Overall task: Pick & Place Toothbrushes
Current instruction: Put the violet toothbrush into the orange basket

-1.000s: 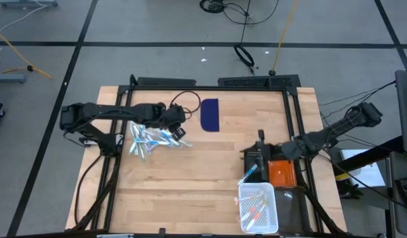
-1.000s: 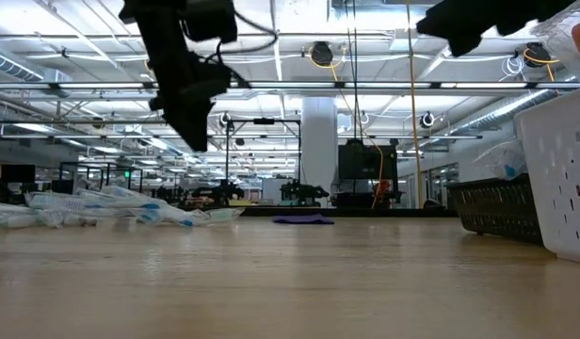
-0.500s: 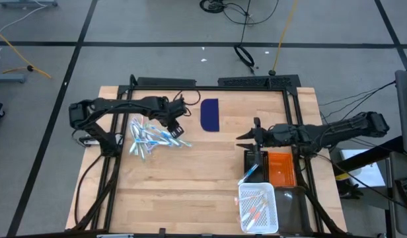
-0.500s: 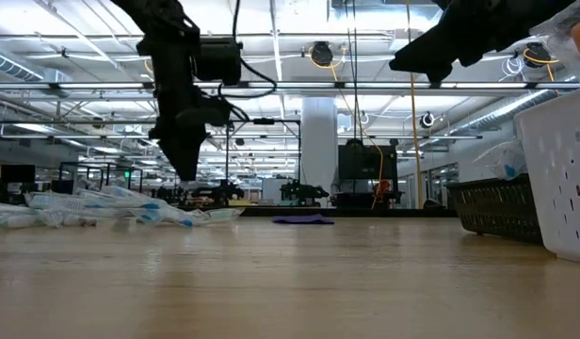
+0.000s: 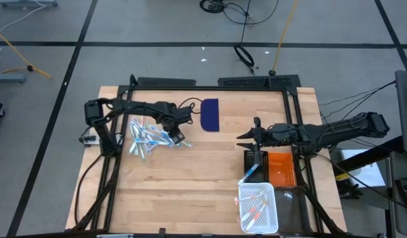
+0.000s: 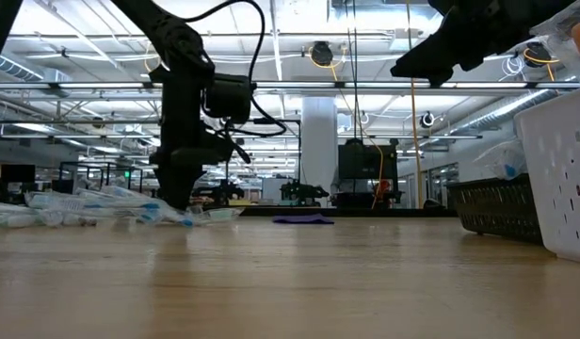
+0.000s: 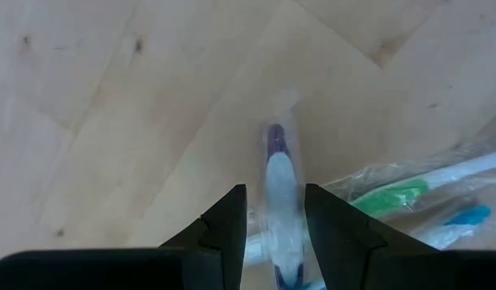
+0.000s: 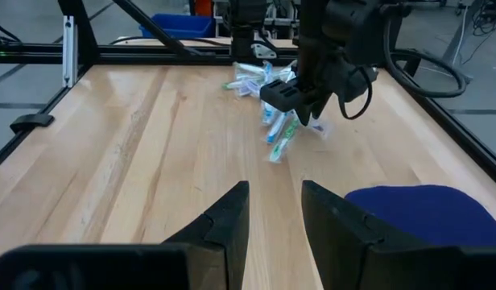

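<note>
Toothbrushes [image 5: 148,137] partly hidden under left gripper [image 7: 274,234], jaws open astride one; right gripper [image 8: 274,229] jaws narrowly apart.

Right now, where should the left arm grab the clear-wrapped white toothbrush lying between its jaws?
Grip the clear-wrapped white toothbrush across its thin handle, coming straight down from above. It lies flat on the wooden table, lengthwise between the left gripper's open jaws, so they would likely close on its narrow sides.

Toothbrushes [image 5: 147,136] heaped on the table's [image 5: 190,185] left; basket [image 5: 259,209] front-right.
</note>
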